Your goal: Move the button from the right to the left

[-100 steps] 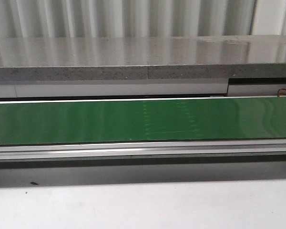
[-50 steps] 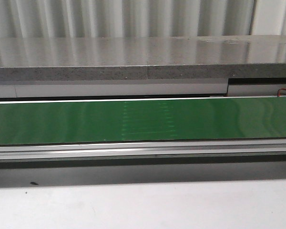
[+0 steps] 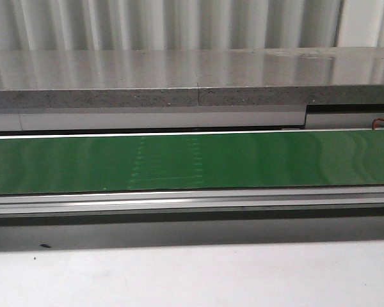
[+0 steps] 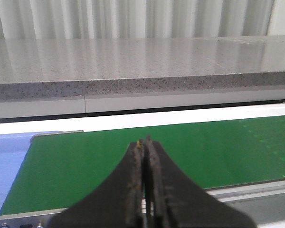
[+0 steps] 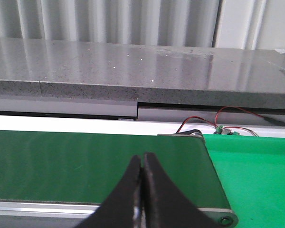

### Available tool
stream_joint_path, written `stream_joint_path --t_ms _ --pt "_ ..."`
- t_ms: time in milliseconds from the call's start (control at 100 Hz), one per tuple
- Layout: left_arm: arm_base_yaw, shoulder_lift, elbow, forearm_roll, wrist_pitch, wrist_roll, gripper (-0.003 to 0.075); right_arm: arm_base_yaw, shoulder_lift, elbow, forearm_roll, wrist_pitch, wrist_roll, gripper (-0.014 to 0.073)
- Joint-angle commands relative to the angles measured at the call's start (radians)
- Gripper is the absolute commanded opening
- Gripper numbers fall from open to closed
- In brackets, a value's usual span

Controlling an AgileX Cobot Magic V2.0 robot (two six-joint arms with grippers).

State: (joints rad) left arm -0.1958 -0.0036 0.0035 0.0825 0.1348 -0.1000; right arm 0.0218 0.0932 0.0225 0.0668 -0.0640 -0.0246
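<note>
Left gripper (image 4: 144, 141): tips pressed together, pinching nothing, hanging low over the near edge of the green belt (image 3: 275, 160). Same story on the right gripper (image 5: 142, 156): shut tight, empty, poised over its own end of the belt, where a brighter green belt (image 5: 256, 171) butts up alongside and a red wire (image 5: 228, 114) loops behind.

No sign of the button anywhere, not on the belt, not on the grey ledge (image 3: 179, 73), not in either wrist view. Off camera, then; cannot say where. Going by the task, most likely somewhere out to the right.

On handling, judging only: probably small, light and hard, nothing to squash. Likely smooth on top, so prone to slipping or popping out of a pinch there. Better to open wide, come down square and close on flat opposite sides low on the body rather than on any rounded top. Gentle squeeze enough; easy to knock over or nudge along a belt with a careless approach.

Now the change: faint dotted mark (image 3: 166, 160) on the belt sitting clearly further left than half a second ago, and further left again than a second ago. Looks like a running belt, travelling right to left. Nothing else different in the front view.
</note>
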Motion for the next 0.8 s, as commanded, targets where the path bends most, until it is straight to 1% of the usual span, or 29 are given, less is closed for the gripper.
stream_joint_path --t_ms 0,90,330,790 --pt "-0.004 -0.031 0.039 -0.011 -0.078 -0.007 -0.0020 -0.017 -0.056 -0.017 -0.021 -0.035 0.011 -0.0067" --pt "-0.004 -0.031 0.039 -0.011 -0.078 -0.007 -0.0020 -0.029 -0.130 -0.015 -0.027 0.030 0.011 -0.0067" --pt "-0.004 -0.031 0.039 -0.011 -0.078 -0.007 -0.0020 -0.030 -0.123 -0.015 -0.029 0.101 0.011 -0.0067" --pt "-0.004 -0.031 0.039 -0.011 -0.078 -0.007 -0.0020 -0.030 -0.123 -0.015 -0.029 0.112 0.011 -0.0067"
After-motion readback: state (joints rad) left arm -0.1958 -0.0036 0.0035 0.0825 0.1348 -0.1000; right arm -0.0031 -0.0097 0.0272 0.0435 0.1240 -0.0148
